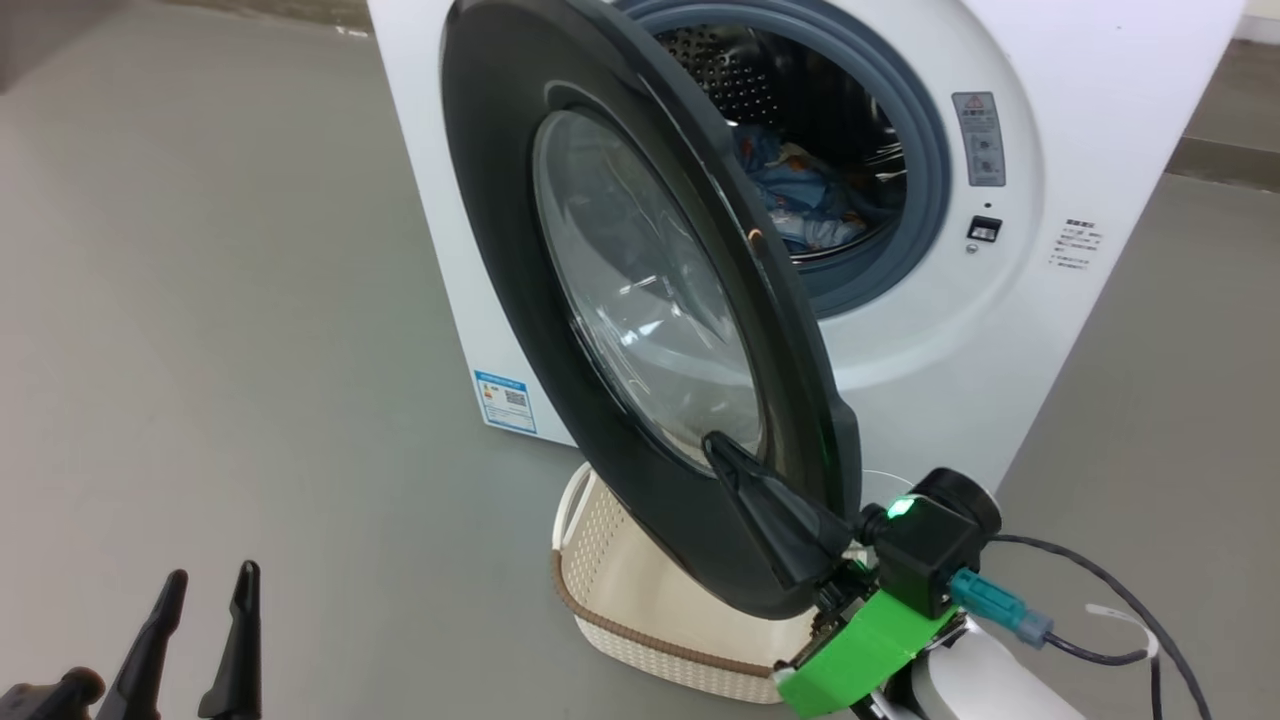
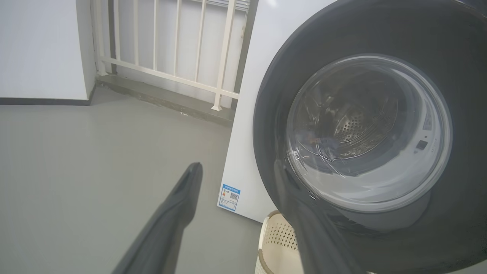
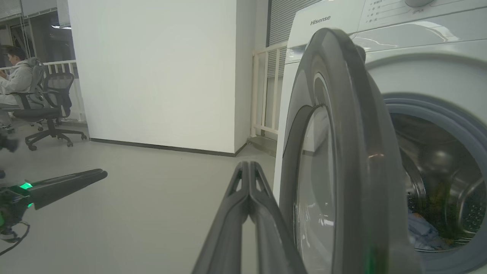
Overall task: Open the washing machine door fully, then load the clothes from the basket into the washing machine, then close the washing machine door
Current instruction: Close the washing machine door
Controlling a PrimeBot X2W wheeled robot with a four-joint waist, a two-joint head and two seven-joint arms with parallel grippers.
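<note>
R gripper (image 1: 716,442), fingers pressed together w/ nothing between them, lies w/ tips clear in front of outer face of door (image 1: 500,150), low down by the glass edge. L gripper (image 1: 213,572) hangs spread wide, holding nothing, over grey floor (image 1: 200,300), well apart from door. Door stands half open, lower rim over basket (image 1: 600,540), which sits on floor just in front of washer (image 1: 1100,100). Clothes (image 1: 800,200) lie inside drum. Floor runs wide on L side to white wall (image 3: 152,68) & railing (image 2: 171,57); person (image 3: 15,76) on office chair far back. Writing: "Hisense" (image 3: 320,20) on washer top; blue QR sticker (image 1: 504,400) at front bottom corner; grey label (image 1: 978,138) by opening, text too small to read.
</note>
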